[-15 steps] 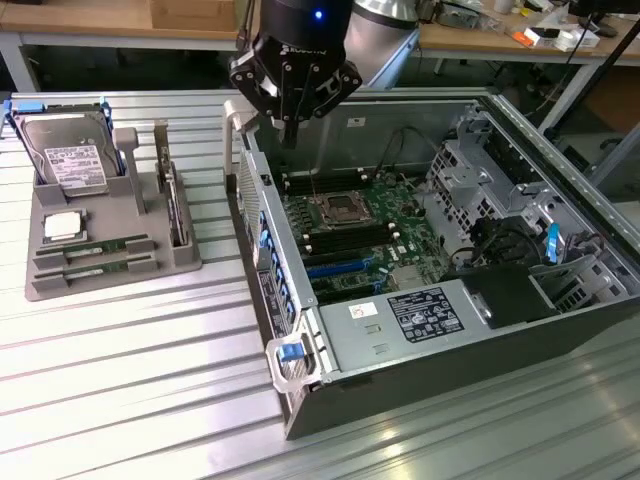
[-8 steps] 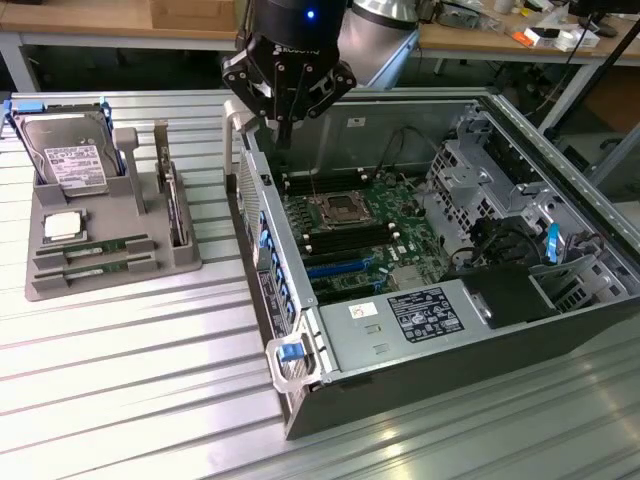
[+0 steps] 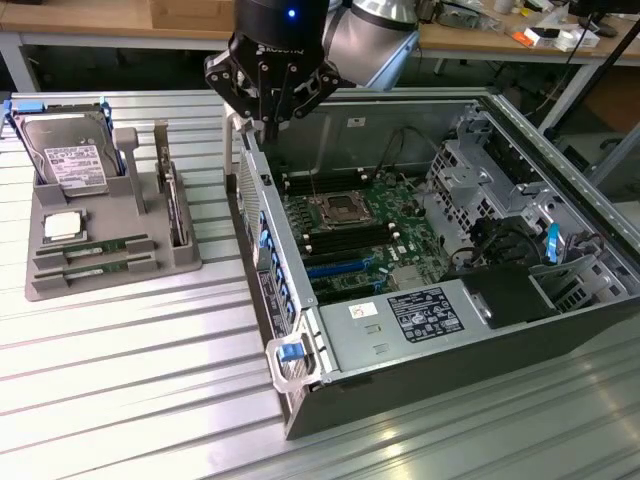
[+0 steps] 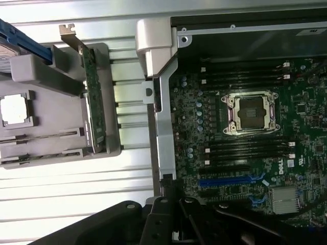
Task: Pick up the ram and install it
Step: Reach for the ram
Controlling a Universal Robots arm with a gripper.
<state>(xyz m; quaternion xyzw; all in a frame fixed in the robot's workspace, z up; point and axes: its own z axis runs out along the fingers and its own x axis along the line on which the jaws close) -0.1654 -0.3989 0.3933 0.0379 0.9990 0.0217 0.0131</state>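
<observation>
The ribbed metal tabletop (image 3: 130, 380) carries an open server chassis (image 3: 450, 385) on the exterior view's right and a grey parts tray (image 3: 110, 285) on its left. Inside the chassis the motherboard (image 3: 360, 225) lies bare. Its long black memory slots (image 4: 248, 149), on either side of the open processor socket (image 4: 251, 112), look empty, so I judge that no stick has been seated.

The arm's hand (image 3: 270, 112) hangs over the chassis wall nearest the tray. Its fingers are clenched together and, as far as the views show, nothing is pinched between them. It touches neither the tray nor the board.

In the tray, the hard drive (image 3: 70, 160) leans at the back and a green expansion card (image 3: 176, 210) with a metal bracket stands on edge at the side nearest the chassis. The ram (image 3: 100, 245) stands on edge in a slot along the tray's front, just beside a matching stick (image 3: 95, 265) in the next slot. I cannot tell which of the two is meant to be taken. The square silver processor (image 3: 62, 225) sits just behind them.

By this showing the work is at its beginning: the ram is unpicked and well apart from the hand, and both the lift and the install remain to be done
</observation>
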